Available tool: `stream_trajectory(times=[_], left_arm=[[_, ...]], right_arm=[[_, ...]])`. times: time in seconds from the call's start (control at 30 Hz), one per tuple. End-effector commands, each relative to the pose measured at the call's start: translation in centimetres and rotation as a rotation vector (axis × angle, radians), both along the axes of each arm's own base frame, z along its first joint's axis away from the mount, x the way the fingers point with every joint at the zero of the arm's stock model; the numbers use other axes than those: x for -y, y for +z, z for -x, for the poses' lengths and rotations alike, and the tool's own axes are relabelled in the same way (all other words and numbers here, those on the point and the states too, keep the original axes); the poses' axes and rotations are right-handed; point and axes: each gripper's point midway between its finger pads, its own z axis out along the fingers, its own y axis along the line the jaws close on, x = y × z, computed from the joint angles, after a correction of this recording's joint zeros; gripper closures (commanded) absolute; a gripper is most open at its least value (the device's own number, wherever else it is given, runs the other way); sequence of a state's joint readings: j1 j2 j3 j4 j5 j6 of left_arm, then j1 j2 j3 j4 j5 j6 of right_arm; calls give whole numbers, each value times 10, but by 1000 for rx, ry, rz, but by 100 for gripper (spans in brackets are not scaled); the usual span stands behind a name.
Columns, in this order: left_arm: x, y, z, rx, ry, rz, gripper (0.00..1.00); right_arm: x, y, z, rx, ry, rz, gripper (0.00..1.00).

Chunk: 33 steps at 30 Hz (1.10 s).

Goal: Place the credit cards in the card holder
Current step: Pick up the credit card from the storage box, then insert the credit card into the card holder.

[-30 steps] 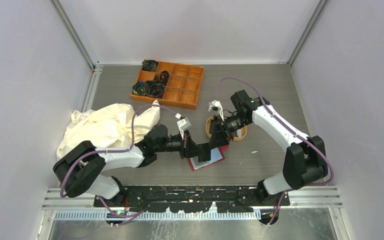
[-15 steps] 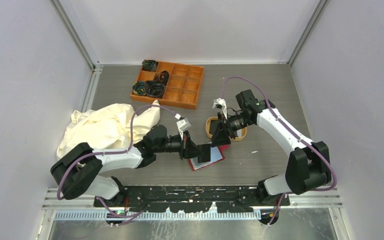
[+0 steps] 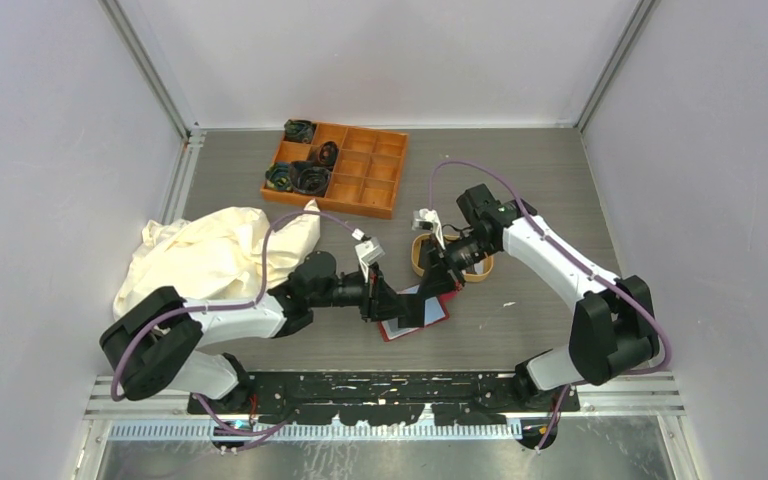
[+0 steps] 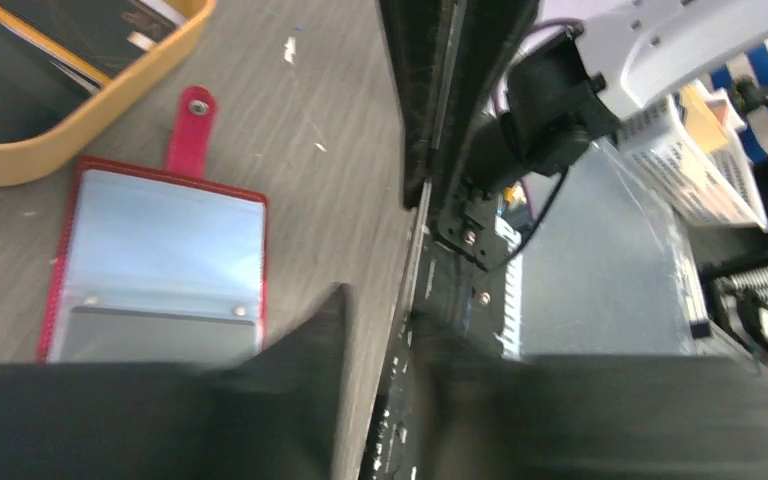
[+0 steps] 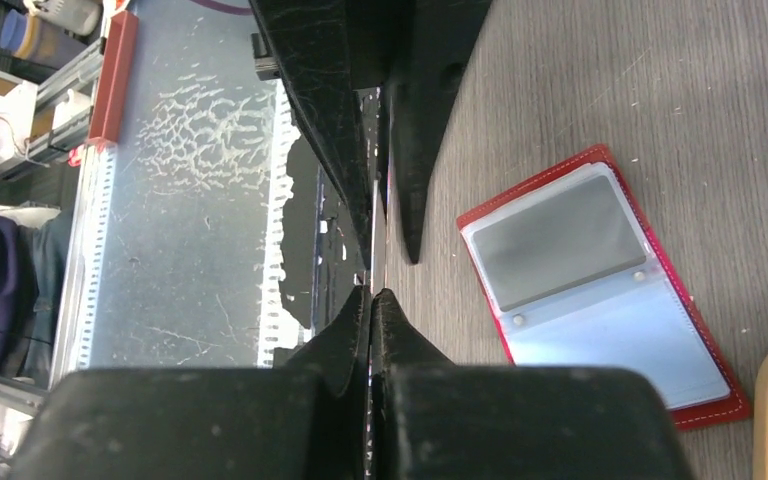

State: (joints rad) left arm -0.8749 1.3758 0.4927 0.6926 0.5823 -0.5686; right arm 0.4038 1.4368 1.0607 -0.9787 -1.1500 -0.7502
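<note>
Since a moment ago the right gripper (image 5: 370, 297) has stayed over the card holder (image 5: 590, 290). Its jaws, then apart, are now pinched on a credit card (image 5: 374, 225) that shows edge-on above the holder's near side. The left gripper (image 3: 405, 305), clamped before, has loosened, and its fingers stand slightly apart around that card. The red holder lies open on the grey wood-grain table (image 3: 530, 180). A tan oval tray (image 4: 90, 125) sits just beyond it, an orange compartment box (image 3: 375, 180) farther back, and a cream cloth (image 3: 210, 255) well to its left. White walls enclose the table.
</note>
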Motion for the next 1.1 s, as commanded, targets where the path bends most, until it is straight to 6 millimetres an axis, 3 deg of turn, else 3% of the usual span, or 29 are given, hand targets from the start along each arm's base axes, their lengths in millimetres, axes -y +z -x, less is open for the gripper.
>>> stream_trajectory(times=[0.0, 0.07, 0.2, 0.43, 0.73, 1.07], left_arm=[[-13, 15, -19, 63, 147, 27, 59], [-27, 13, -23, 66, 232, 22, 46], [-60, 16, -26, 72, 384, 35, 35], [-118, 17, -29, 30, 643, 132, 2], [-134, 13, -18, -30, 670, 170, 3], [-128, -12, -20, -171, 697, 115, 8]], right_arm=[[-1, 23, -2, 2, -3, -55, 99], [2, 23, -12, -36, -66, -38, 99], [9, 12, -47, -101, -269, 46, 99], [16, -3, -64, -208, -373, 70, 99], [19, -25, -71, -265, -388, 145, 99], [21, -35, -73, -288, -395, 180, 99]])
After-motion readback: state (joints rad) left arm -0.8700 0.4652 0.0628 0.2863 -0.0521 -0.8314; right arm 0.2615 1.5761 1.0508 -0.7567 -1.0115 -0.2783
